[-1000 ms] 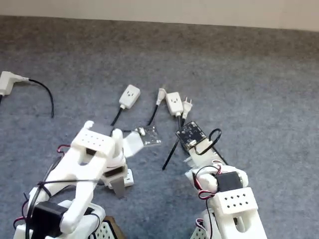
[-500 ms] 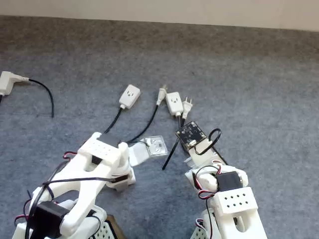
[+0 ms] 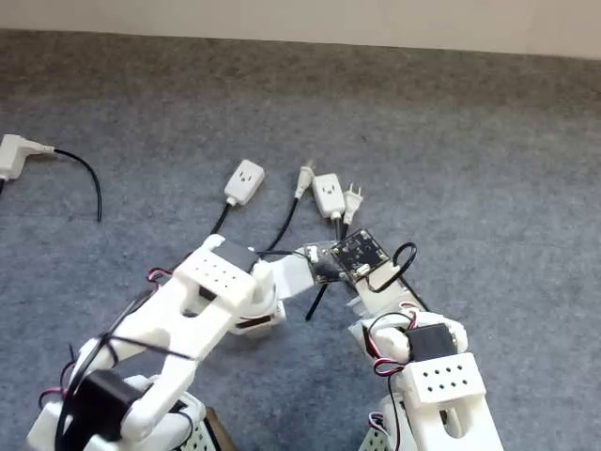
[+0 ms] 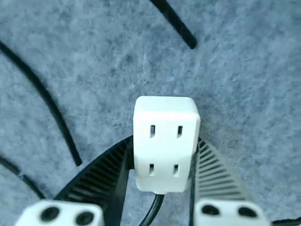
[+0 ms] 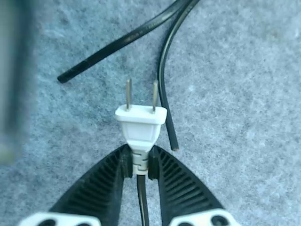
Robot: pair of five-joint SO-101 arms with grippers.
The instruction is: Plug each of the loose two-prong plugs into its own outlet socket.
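In the left wrist view my left gripper (image 4: 164, 157) is shut on a white outlet socket (image 4: 164, 136); its two pairs of slots face the camera just above the grey carpet. My right gripper (image 5: 139, 154) is shut on the neck of a white two-prong plug (image 5: 141, 117), prongs pointing away from the wrist. From above, the left arm (image 3: 225, 277) stretches to the middle and its wrist nearly meets the right arm's wrist board (image 3: 362, 254). Two more white sockets (image 3: 244, 181) (image 3: 328, 194) and two loose plugs (image 3: 303, 176) (image 3: 353, 197) lie just beyond.
Black cables (image 3: 282, 225) trail from the sockets and plugs back under the arms. Cut cable ends (image 5: 61, 77) (image 4: 188, 42) lie on the carpet near both grippers. Another white plug (image 3: 14, 153) with a curved black cable sits at the far left.
The left arm has swung to the right and forward, bringing its wrist up beside the right arm's wrist. The right arm has kept still.
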